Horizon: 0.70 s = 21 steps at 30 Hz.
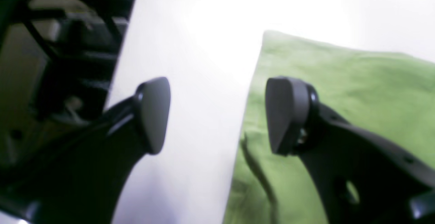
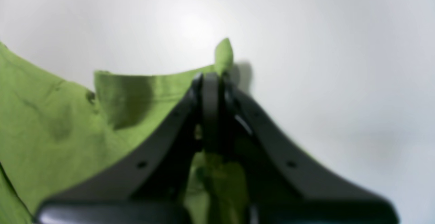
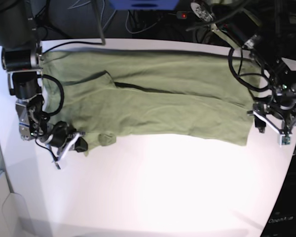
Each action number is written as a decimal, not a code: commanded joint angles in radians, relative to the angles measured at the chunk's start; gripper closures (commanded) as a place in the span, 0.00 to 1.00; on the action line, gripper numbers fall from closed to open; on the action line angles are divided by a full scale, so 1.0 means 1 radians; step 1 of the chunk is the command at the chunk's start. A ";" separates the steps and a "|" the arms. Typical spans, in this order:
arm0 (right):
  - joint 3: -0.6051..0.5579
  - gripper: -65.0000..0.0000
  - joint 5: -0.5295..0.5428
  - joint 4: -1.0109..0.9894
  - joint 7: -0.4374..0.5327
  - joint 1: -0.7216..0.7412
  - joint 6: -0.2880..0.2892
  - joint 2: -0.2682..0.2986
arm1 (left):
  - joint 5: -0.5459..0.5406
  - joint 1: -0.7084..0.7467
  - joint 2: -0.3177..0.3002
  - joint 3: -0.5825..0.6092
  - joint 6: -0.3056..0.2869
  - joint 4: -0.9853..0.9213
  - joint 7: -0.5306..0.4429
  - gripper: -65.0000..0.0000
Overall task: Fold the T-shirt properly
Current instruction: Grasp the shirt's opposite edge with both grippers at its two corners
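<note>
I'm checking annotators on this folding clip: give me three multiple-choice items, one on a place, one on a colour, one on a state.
1. Where is the T-shirt?
A. spread flat on the white table
B. hanging off the table edge
C. bunched in a bin

2. What colour is the T-shirt?
A. navy
B. green
C. red

3. How are the two hands?
A. both open
B. right hand shut on cloth, left hand open
C. both shut on cloth

Key: 1 A, it lies spread out in the base view; 2 B, green in every view; 3 B, the right wrist view shows cloth pinched, while the left fingers stand apart and hold nothing.

"OpenArm" reads faintly on the dark base (image 3: 286, 217).
</note>
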 commanded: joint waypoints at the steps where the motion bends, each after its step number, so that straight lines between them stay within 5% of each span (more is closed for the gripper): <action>1: 0.001 0.99 0.003 0.011 0.001 0.025 0.007 0.012 | -0.015 -0.043 -0.017 0.003 0.005 -0.022 -0.020 0.35; 5: 0.001 0.99 0.003 0.011 -0.001 0.025 0.007 0.012 | -0.017 -0.115 -0.048 0.005 0.005 -0.136 -0.033 0.35; 13: 0.003 0.99 0.003 0.014 -0.001 0.002 0.007 0.009 | -0.006 -0.189 -0.072 0.009 0.005 -0.383 -0.220 0.35; 17: 0.003 0.99 0.003 0.014 -0.001 0.001 0.007 0.009 | -0.017 -0.206 -0.091 0.011 0.114 -0.527 -0.315 0.35; 21: 0.001 0.99 0.003 0.014 -0.001 -0.001 0.007 0.011 | -0.015 -0.210 -0.092 0.013 0.144 -0.633 -0.402 0.35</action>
